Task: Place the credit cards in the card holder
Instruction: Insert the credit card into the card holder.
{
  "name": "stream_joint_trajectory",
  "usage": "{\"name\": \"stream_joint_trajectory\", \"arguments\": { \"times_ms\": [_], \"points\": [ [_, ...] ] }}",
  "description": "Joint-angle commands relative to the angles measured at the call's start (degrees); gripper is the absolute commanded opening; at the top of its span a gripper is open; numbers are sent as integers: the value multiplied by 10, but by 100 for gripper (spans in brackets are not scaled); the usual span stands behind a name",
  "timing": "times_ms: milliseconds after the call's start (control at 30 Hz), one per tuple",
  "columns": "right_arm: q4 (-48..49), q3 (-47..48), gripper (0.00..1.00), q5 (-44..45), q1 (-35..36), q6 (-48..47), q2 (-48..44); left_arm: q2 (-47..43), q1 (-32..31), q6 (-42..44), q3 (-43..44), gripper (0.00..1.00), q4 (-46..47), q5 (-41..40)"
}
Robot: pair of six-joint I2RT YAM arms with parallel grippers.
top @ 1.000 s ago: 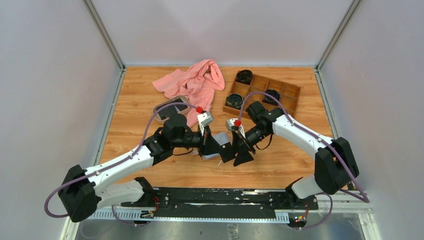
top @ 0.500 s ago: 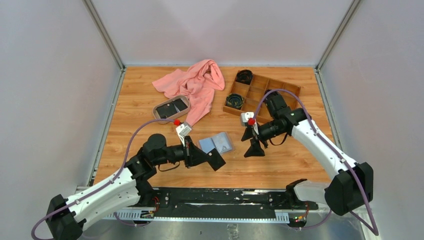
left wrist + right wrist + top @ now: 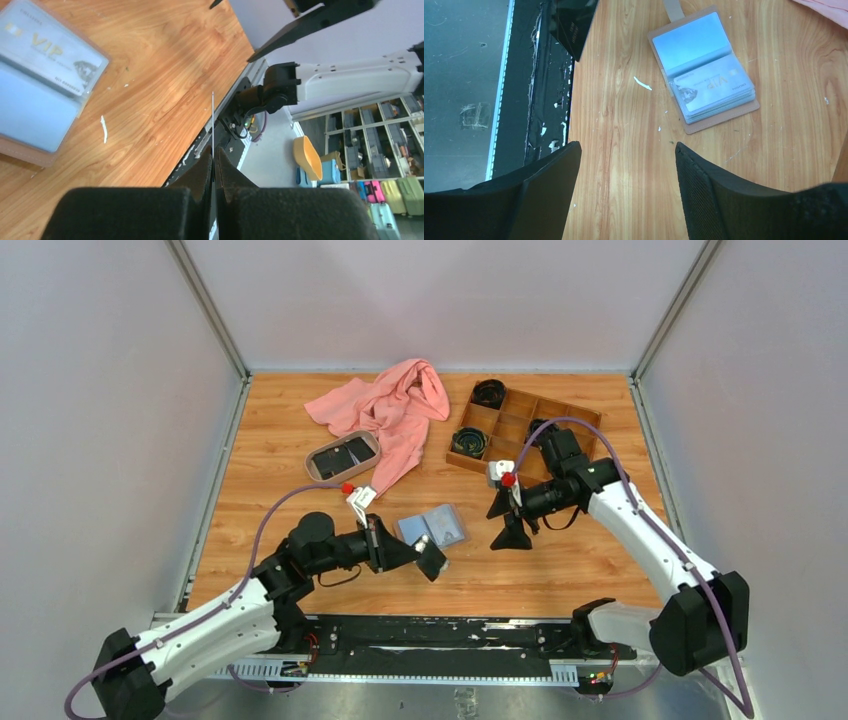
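Left gripper (image 3: 213,159): I saw its fingers pressed together, pinching one credit card (image 3: 213,122) edge-on, so from the left wrist it was only a thin line sticking up past the tips. From the right wrist the same card showed as a dark rectangle with pale marks (too small for me to read), held off the table (image 3: 300,470) near its front edge and well apart from the card holder (image 3: 704,70).

Right gripper (image 3: 626,150): fingers spread wide, nothing between them, touching nothing. It hung over bare wood just right of the holder in the top view.

The card holder lay open and flat at mid-table, between the two grippers. It had a tan-pink outer edge, grey-blue lining, clear pockets stacked on one half and a strap tab sticking out on the far side. The top pocket had a pale card (image 3: 711,85) in it, and I could read "VIP" in gold on it. The smaller print and an emblem beside it were unreadable.

More dark cards (image 3: 345,453) sat in the oval tray (image 3: 318,475) at rear left, apart from the holder. A white scrap (image 3: 642,83) lay on the wood beside the holder.
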Motion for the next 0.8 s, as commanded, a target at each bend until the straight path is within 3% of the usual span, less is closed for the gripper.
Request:
{"name": "stream_joint_trajectory", "arguments": {
  "times_ms": [0,767],
  "points": [
    [8,-11,72,-5,-8,14,12,40,7,-14,1,0,3,-8],
    [73,-10,69,34,-7,94,127,44,128,28,-108,0,76,92]
  ]
}}
